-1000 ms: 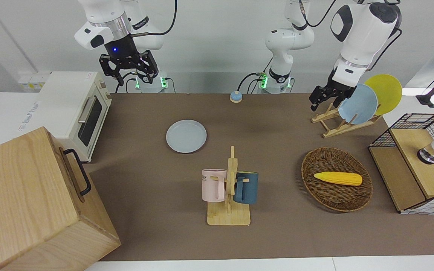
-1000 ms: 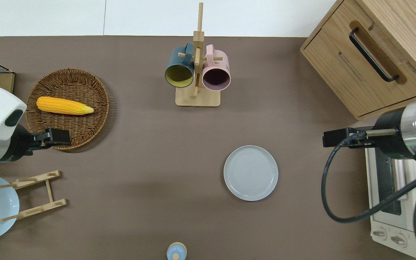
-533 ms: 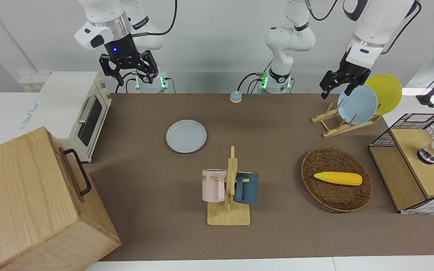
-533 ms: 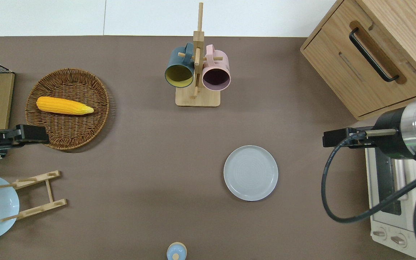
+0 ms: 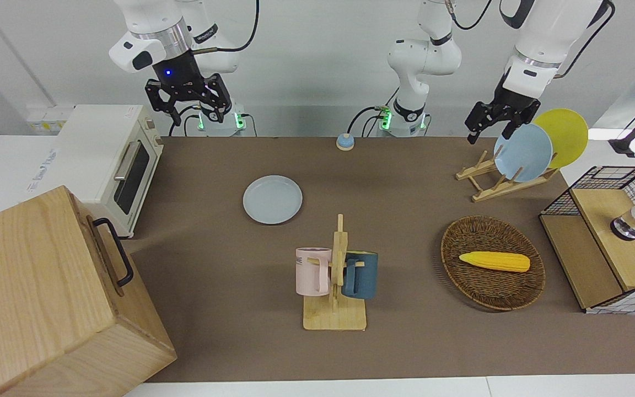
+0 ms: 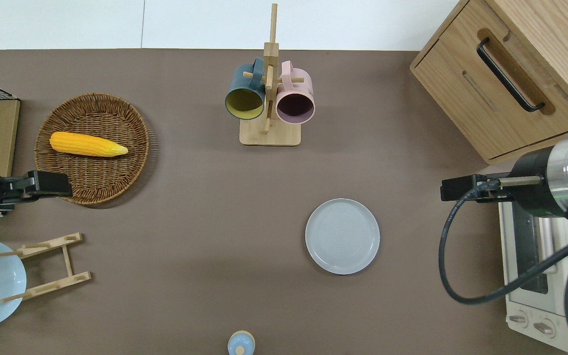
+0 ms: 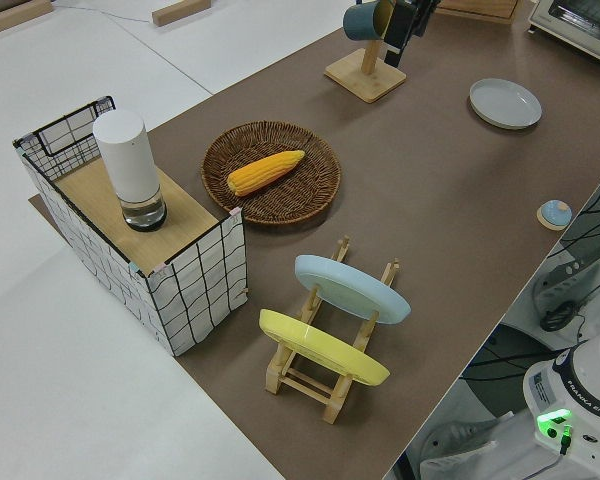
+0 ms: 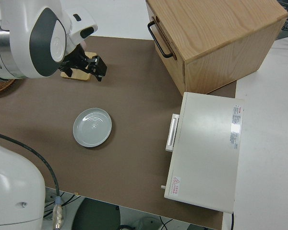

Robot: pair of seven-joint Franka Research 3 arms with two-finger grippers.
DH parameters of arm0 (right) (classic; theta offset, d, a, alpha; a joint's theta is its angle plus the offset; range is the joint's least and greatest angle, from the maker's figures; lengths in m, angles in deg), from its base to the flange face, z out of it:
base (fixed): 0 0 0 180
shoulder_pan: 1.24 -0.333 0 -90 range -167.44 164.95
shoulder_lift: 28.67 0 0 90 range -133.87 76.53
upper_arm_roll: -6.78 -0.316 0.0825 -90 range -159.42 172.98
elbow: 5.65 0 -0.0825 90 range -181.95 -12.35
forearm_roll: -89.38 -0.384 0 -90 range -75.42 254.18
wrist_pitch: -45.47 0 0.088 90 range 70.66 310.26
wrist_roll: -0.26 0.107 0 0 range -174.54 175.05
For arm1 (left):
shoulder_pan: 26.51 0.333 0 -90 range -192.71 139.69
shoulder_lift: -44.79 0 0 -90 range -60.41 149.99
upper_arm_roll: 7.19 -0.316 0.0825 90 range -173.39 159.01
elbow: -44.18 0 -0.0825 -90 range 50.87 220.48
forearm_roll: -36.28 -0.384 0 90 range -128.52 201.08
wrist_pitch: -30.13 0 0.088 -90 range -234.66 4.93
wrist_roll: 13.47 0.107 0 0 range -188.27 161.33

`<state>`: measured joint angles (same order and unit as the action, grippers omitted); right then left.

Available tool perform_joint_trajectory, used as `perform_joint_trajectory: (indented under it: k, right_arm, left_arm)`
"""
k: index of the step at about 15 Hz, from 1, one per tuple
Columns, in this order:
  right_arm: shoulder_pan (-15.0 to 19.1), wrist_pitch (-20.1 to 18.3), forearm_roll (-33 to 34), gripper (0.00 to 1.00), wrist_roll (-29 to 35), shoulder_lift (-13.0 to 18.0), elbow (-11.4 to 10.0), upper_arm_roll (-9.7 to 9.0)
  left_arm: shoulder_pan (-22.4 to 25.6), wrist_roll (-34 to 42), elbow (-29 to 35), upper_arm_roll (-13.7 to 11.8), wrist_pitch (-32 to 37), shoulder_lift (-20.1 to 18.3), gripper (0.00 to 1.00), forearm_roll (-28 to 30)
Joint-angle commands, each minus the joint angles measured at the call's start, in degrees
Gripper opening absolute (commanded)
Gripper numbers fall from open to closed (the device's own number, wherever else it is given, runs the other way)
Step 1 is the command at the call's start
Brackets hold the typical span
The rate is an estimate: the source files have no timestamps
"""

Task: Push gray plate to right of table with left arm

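At nine o'clock on the table (image 6: 190, 222), reading the overhead view as a dial with twelve at the edge farthest from the robots, the left gripper (image 5: 488, 132) is hovering over the wicker basket's rim. Its black fingers are standing apart and gripping nothing. The left arm (image 5: 543, 33), white with dark joint caps, is reaching down to it. The right gripper (image 5: 196, 113) is sitting parked.

The wicker basket (image 6: 116, 172), round, shallow and brown, is lying at ten o'clock and carrying a yellow corn cob (image 6: 87, 144). At eight o'clock a slatted wooden dish rack (image 5: 491, 179) is propping a light-blue plate (image 5: 522, 153) and a yellow plate (image 5: 565, 135) on edge. A wire-grid crate (image 7: 195, 280) with a wooden top is standing at the table's end past the basket, bearing a white cylinder (image 7: 130, 165).

The gray plate (image 6: 342, 236), round, pale, smooth and low-rimmed, is lying flat at four o'clock, well apart from the left gripper and touching nothing else.

At twelve o'clock a wooden mug stand (image 6: 269, 130) is holding a dark teal mug (image 6: 245, 93) and a pink mug (image 6: 295, 96). A light-wood cabinet (image 6: 511, 74) with a black handle is occupying two o'clock; a cream toaster oven (image 8: 206, 148) is sitting at four o'clock by the table's end. A small blue knob (image 6: 240, 343) is resting at six.

The tabletop is showing matte brown with white borders; white walls are enclosing the station.
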<state>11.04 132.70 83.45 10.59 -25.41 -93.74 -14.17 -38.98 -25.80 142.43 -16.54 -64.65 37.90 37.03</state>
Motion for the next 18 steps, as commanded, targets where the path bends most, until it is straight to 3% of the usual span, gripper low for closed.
perform_joint_trajectory:
  k: [1,18]
  right_arm:
    - [0.37,-0.31,-0.92,0.994,0.12,-0.36,0.81,-0.23]
    - [0.37,-0.31,-0.92,0.996,0.12,-0.36,0.81,-0.23]
  left_arm:
    - [0.16,-0.41,-1.04,0.56,1.27,0.3,0.99,-1.36]
    - [2.09,-0.58,-1.13,1.52,1.27,0.56,0.99,-1.18]
